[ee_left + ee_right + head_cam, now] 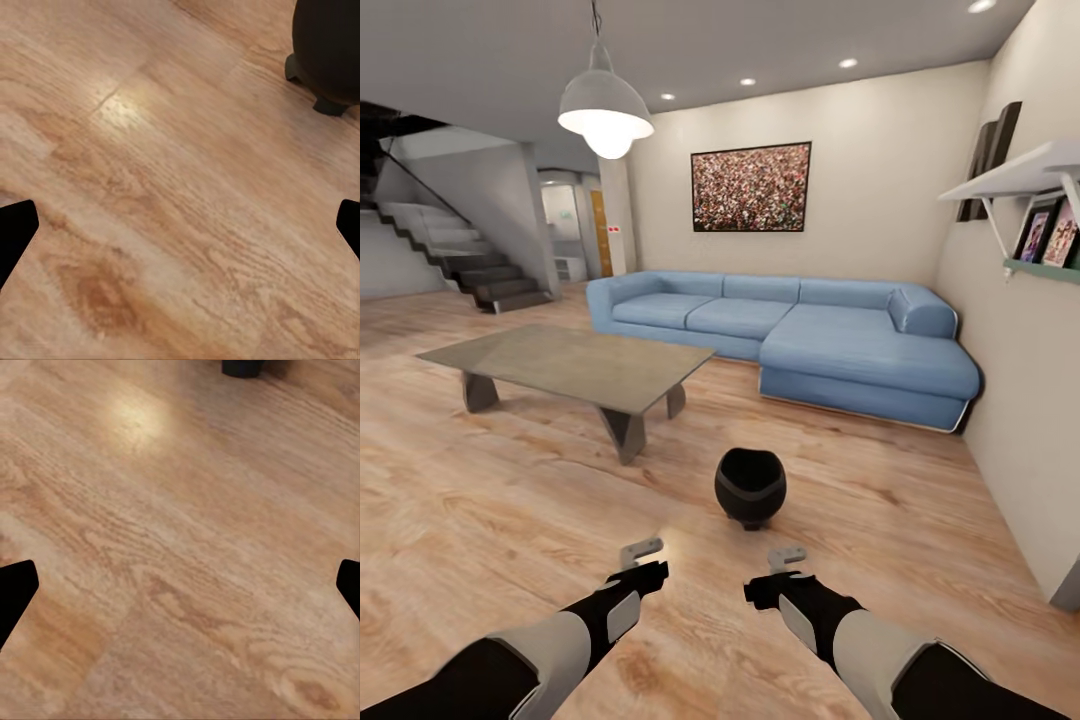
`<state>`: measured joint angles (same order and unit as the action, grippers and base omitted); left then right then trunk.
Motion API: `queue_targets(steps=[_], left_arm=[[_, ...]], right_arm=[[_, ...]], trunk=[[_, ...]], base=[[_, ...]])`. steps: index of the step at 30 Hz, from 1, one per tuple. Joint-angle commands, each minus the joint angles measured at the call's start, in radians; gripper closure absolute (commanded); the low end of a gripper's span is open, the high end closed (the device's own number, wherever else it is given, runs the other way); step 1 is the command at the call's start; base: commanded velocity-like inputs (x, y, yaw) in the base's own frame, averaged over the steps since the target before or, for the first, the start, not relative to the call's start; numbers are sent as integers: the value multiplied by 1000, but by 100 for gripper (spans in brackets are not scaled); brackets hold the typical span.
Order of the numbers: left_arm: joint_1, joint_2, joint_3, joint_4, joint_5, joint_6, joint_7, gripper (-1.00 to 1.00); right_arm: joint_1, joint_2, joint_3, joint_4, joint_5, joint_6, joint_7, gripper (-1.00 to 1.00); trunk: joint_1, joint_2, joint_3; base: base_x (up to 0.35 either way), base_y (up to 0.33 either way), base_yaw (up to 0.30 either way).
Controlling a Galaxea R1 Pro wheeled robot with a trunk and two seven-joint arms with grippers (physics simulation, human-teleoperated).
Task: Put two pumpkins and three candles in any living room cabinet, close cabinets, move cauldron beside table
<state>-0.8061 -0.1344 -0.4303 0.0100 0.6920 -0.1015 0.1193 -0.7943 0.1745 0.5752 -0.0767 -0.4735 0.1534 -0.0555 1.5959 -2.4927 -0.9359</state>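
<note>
Head view: cauldron (750, 487) stands on the wooden floor (510, 500), near the grey coffee table (570, 365) but apart from it. Left tool (643, 549) and right tool (788, 552) hover just short of the cauldron, both spread open, holding nothing.

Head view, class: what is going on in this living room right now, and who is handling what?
Nothing is being held. The robot faces a black cauldron standing on the wooden floor, with its left gripper and right gripper both open and empty, hovering just short of it. The cauldron stands apart from the grey coffee table, off its near corner. Behind is a blue sofa.
</note>
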Motion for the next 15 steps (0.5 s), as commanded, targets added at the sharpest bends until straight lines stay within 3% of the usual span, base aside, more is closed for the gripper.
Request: queue_targets(steps=[1,15], left_arm=[[-1,-1,-8,1,6,-3,3,-100],[-1,-1,-8,1,6,-3,3,-100]], right_arm=[[0,0,8,-1,-9,5,-5,-100],[0,0,8,-1,-10,5,-10,-100]], trunk=[[0,0,-1],[0,0,-1]], base=[[282,-193,229],[286,-195,35]])
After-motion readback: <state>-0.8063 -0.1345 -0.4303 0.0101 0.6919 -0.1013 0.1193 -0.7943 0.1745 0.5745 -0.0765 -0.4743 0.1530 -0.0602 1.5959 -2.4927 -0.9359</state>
